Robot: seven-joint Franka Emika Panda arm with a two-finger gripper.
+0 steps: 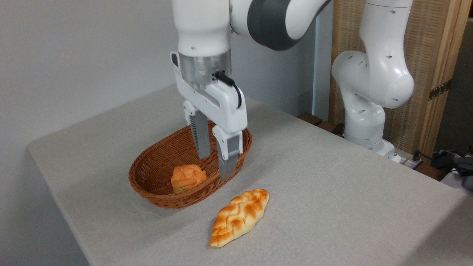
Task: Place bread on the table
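Note:
The bread (239, 216), a long braided golden-brown loaf with pointed ends, lies flat on the table (332, 192) just in front of the basket, touched by nothing. My gripper (215, 168) hangs pointing down over the right half of the brown wicker basket (151, 190). It is open and nothing sits between its two grey fingers (201, 142). Its tips are above and behind the loaf, well apart from it.
A small round orange bun (187, 177) rests inside the basket, left of my fingers. The arm's white base (364, 122) stands at the table's far right edge, before a wooden screen. Cables and dark items (454, 162) lie beyond the right edge.

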